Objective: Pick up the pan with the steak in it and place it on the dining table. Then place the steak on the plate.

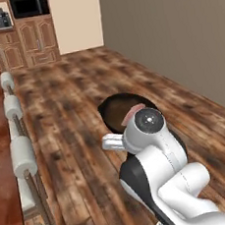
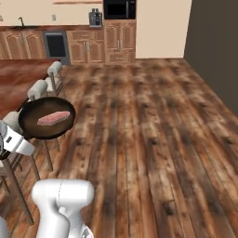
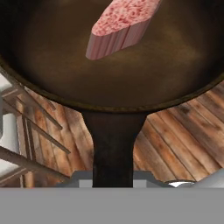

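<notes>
The worktop (image 2: 18, 74), glossy reddish wood, lies ahead and to the left of the tool, behind a row of stools (image 2: 39, 90). The pan (image 3: 65, 65) rides in the air above the floor, straight out from the tool (image 3: 113, 181), which is clamped on its short handle (image 3: 113, 144). It looks rigid and front-heavy, so it must stay level. The steak (image 3: 122, 24) lies loose inside, soft and likely to slide.

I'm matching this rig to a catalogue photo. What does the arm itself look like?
The arm has glossy white rounded shells with dark bands at the joints, and one round grey cap on a joint housing. No loose cables or printed markings show. Its links are thick and tubular.
</notes>
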